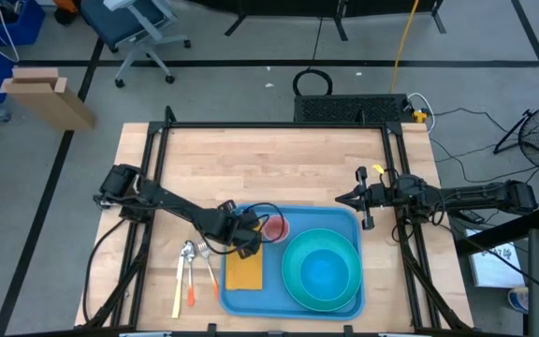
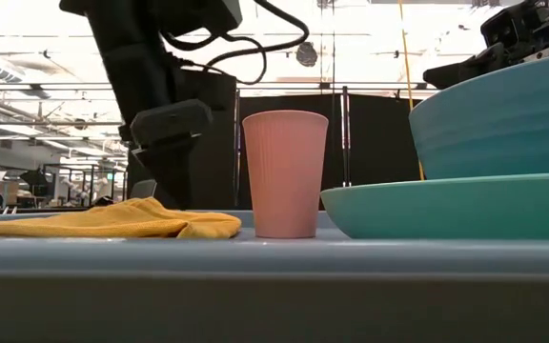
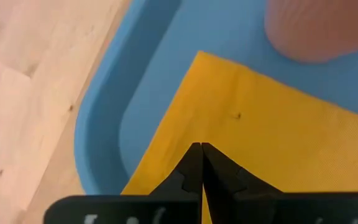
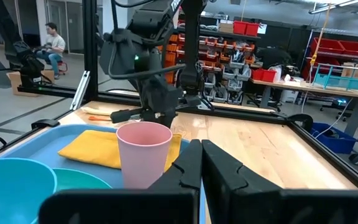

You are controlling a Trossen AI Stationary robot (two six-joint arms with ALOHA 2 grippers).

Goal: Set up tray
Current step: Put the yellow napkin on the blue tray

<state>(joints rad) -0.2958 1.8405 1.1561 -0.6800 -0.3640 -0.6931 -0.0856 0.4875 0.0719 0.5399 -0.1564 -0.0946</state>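
Light-blue plastic, the tray (image 1: 344,221) lies at the bench's (image 1: 269,159) near edge, long axis across. It holds a yellow cloth (image 1: 245,271), pink cup (image 1: 276,226) and teal bowl (image 1: 324,267). The left gripper (image 1: 248,245) sits over the cloth, jaws pressed together, seemingly pinching nothing. The right gripper (image 1: 343,198), farther off, jaws also together, waits beyond the tray's far corner.

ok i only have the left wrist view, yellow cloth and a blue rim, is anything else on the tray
Observer: Yes, a teal bowl sits on a teal plate on the tray's right side.
Operator: and that pink thing
Observer: A pink cup, upright, beside the napkin.
Operator: cutlery on yet
Observer: No, the cutlery lies on the table left of the tray.
Operator: right arm
Observer: The right gripper is shut, above the table by the tray's far right corner.
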